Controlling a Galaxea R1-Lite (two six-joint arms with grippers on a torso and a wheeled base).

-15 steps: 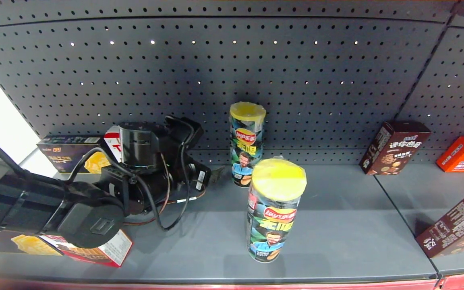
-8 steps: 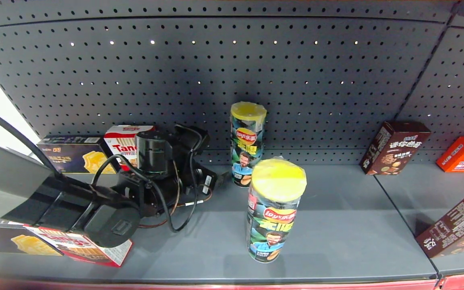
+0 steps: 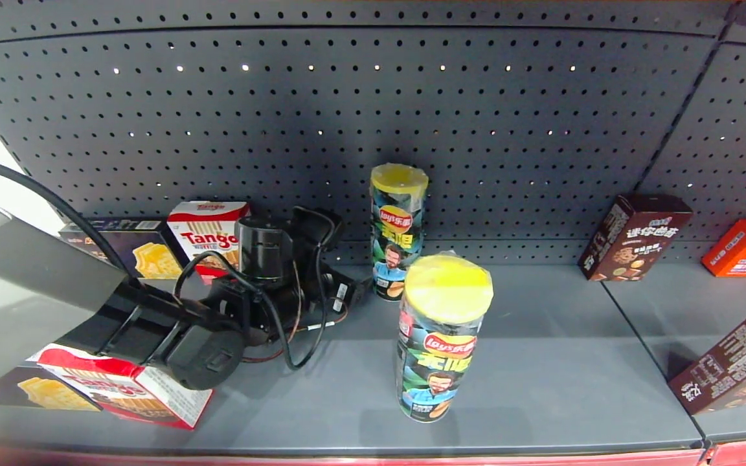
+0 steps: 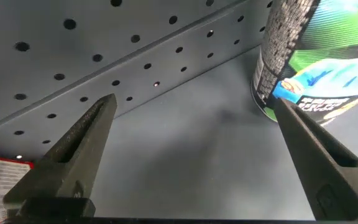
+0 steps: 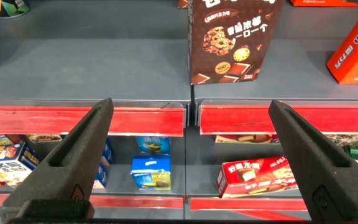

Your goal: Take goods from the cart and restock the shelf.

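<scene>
The rear can (image 3: 397, 230) stands at the back edge of the shelf (image 3: 541, 362), near its middle; the front can (image 3: 441, 336) stands before it, near the front edge; the left gripper (image 3: 355, 286) lies just left of the rear can; the wafer box (image 3: 208, 233) and cracker box (image 3: 133, 252) share the back left corner; the flat box (image 3: 153, 401) lies at the front left corner; the cookie box (image 3: 635, 236) sits at the back right corner.

This was a shop aisle. A grey pegboard-backed shelf (image 3: 541, 362) carried crisp tubes (image 3: 441, 336) and biscuit boxes (image 3: 635, 236), and red price rails (image 5: 135, 119) edged the stocked tiers.
</scene>
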